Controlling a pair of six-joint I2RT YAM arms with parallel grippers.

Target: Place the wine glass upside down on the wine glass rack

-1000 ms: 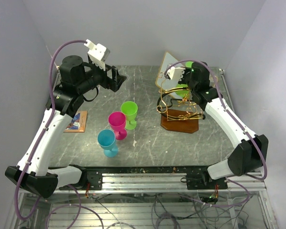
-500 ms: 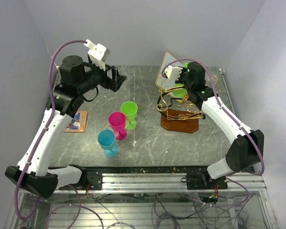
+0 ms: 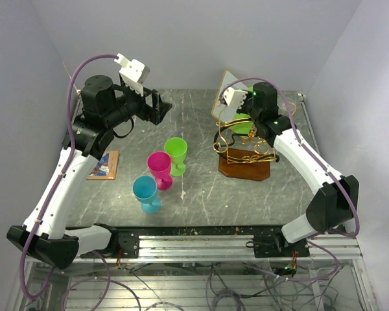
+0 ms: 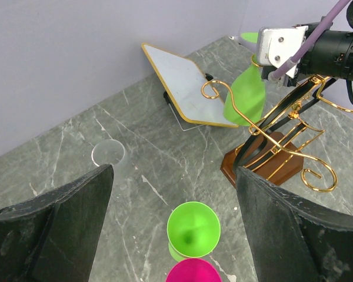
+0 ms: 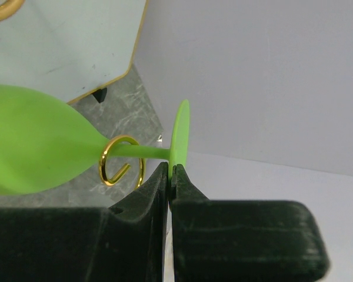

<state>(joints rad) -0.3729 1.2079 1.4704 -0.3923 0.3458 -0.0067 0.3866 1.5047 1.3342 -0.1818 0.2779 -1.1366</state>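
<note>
My right gripper (image 5: 171,170) is shut on the flat foot of a green wine glass (image 5: 35,147), held upside down at the top of the gold wire rack (image 3: 243,146). The glass stem passes through a gold curl (image 5: 120,160) of the rack. The left wrist view shows the same green glass (image 4: 247,94) hanging bowl-down among the rack's scroll arms (image 4: 282,135). My left gripper (image 3: 157,107) is open and empty, high above the table at the back left. A second green glass (image 3: 176,153), a pink glass (image 3: 160,168) and a blue glass (image 3: 146,193) stand upright mid-table.
A white gold-edged panel (image 4: 182,85) leans behind the rack. A clear small cup (image 4: 109,154) stands near the back wall. A small picture tile (image 3: 104,164) lies at the left. The rack's brown wooden base (image 3: 244,170) sits right of centre.
My right gripper has shifted left and slightly back with the green glass, bringing it over the rack's top curls. The left arm has not moved.
</note>
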